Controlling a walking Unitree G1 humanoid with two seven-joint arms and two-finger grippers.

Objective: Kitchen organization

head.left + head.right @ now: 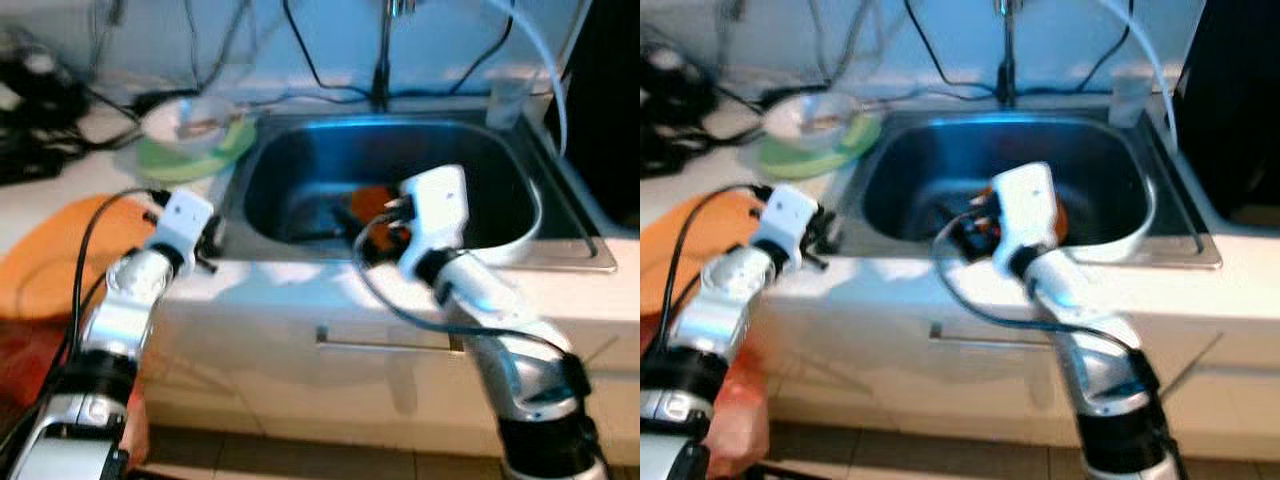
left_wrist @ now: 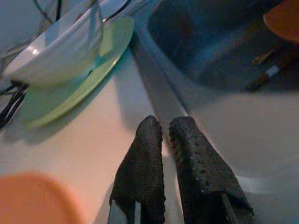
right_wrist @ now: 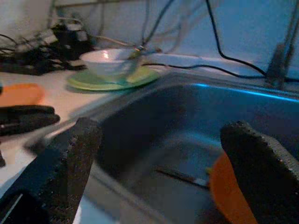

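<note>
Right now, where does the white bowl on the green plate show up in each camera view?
Left eye: white bowl upper left, left of the sink.
Right eye: bowl upper left.
Left wrist: bowl beyond the shut fingers.
Right wrist: bowl past the sink.
Shared landmark: green plate.

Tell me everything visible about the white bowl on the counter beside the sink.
The white bowl is shallow and glossy, looking like ceramic or plastic, with a rounded wall. It stands upright on a pale green plate that juts out wider than the bowl all round. The pair sits on the light counter just left of the steel sink, near dark cables by the wall. Something thin leans inside the bowl; what it is cannot be told. No gripper touches the bowl.
</note>
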